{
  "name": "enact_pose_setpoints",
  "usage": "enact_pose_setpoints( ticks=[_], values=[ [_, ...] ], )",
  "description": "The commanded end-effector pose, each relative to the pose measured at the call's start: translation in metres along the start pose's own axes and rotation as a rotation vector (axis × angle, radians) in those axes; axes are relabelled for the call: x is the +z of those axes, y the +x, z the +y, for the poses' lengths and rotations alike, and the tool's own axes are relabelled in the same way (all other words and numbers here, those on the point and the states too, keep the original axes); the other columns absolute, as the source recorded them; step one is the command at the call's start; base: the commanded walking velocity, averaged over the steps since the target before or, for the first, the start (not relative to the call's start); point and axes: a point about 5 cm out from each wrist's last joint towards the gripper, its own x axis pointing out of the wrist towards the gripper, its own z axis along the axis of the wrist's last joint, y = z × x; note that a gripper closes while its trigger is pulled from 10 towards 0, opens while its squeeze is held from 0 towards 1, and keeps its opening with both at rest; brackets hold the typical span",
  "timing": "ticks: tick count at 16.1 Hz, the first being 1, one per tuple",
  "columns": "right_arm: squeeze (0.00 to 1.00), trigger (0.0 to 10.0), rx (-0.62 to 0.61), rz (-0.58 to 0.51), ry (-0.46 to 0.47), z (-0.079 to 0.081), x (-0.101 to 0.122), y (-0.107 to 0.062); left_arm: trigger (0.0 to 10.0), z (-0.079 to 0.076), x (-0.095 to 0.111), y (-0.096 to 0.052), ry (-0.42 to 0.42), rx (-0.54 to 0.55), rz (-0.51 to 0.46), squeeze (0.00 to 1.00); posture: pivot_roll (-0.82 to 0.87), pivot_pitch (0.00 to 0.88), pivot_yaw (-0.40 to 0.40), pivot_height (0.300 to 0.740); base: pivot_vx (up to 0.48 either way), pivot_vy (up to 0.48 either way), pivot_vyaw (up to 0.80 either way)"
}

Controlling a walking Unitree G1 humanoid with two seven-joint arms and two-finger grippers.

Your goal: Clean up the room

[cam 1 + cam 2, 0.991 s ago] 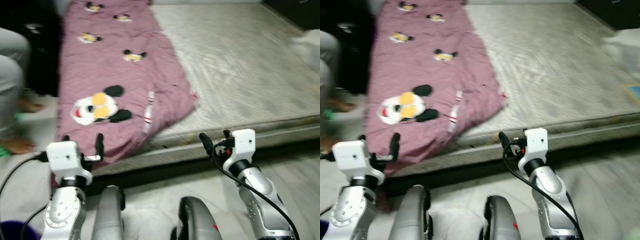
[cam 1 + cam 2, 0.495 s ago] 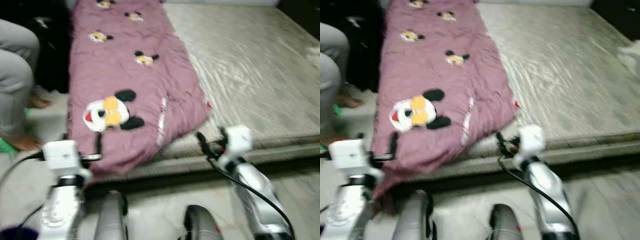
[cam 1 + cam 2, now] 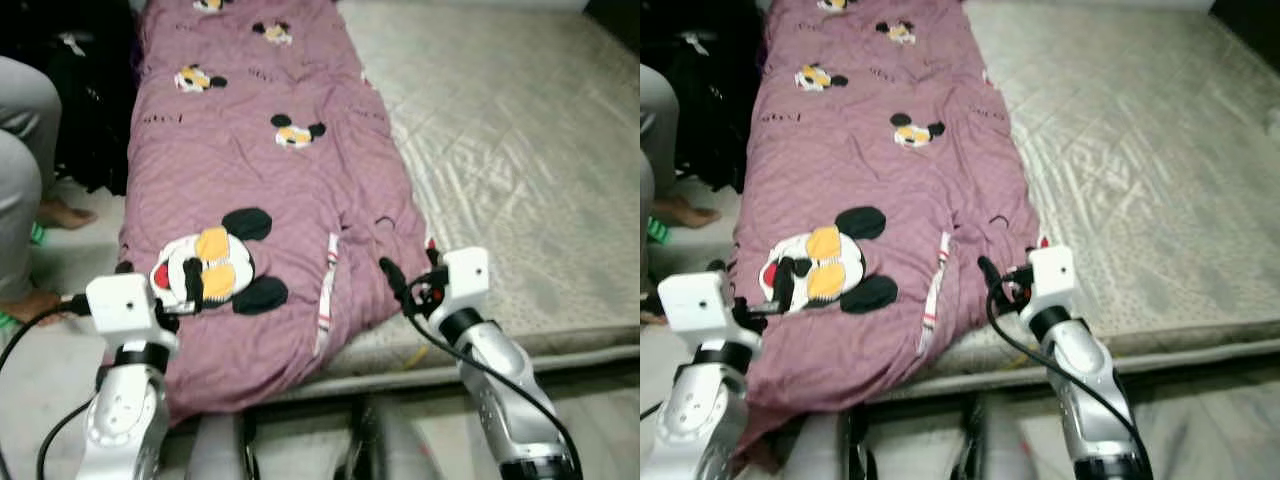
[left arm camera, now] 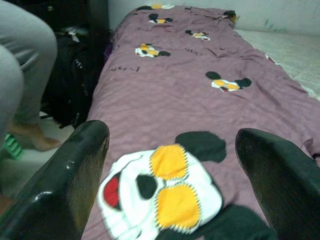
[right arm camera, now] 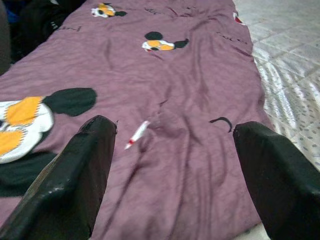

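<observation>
A mauve blanket (image 3: 280, 180) printed with cartoon mouse faces lies lengthwise along the left side of a bare grey mattress (image 3: 520, 150). Its near end hangs over the mattress's front edge. My left gripper (image 3: 158, 272) is open just above the near left part of the blanket, by the large mouse face (image 3: 215, 265). In the left wrist view that face (image 4: 165, 195) lies between the spread fingers (image 4: 70, 185). My right gripper (image 3: 412, 270) is open over the blanket's near right edge. The right wrist view shows creased blanket (image 5: 170, 100) between its fingers (image 5: 275, 180). Neither gripper holds anything.
A person in grey trousers (image 3: 20, 180) sits at the left of the bed, with a bare foot (image 3: 62, 213) on the pale floor. A dark bag (image 3: 90, 120) leans beside the bed's left side. The right half of the mattress is bare.
The camera has come closer to the bed and the view has sharpened. Both open grippers, before over the floor at the bed's front edge, are now over the blanket's near end.
</observation>
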Motion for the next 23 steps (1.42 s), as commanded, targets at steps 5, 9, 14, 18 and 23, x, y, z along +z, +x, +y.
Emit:
enact_pose_setpoints(
  ticks=[5,9,14,18,23],
  values=[
    [0.00,10.0,-0.025,0.018,-0.020,-0.0102,-0.0056,-0.0080,10.0,-0.0051,-0.0077,-0.0044,-0.014,-0.015,0.041,0.00,-0.03,0.188,-0.064,0.610,0.000,0.000,0.14],
    [0.00,10.0,-0.022,0.020,-0.022,-0.0098,-0.0057,-0.0076,10.0,-0.0052,-0.0080,-0.0042,-0.018,-0.010,0.045,0.00,-0.03,0.190,-0.066,0.610,0.000,0.000,0.72],
    [0.00,10.0,-0.027,0.022,-0.008,-0.0103,-0.0070,-0.0069,10.0,-0.0058,-0.0076,-0.0035,-0.019,-0.010,0.047,0.00,-0.03,0.190,-0.063,0.610,0.000,0.000,0.00],
    [0.00,10.0,-0.020,0.021,0.000,-0.0089,-0.0076,-0.0069,10.0,-0.0058,-0.0072,-0.0022,-0.020,-0.010,0.045,0.00,-0.03,0.189,-0.062,0.585,0.000,0.000,0.00],
    [0.00,10.0,-0.013,0.027,-0.018,-0.0094,-0.0071,-0.0044,10.0,-0.0055,-0.0051,-0.0009,-0.014,0.001,0.036,0.00,-0.03,0.189,-0.061,0.555,0.000,0.000,0.00]
  ],
)
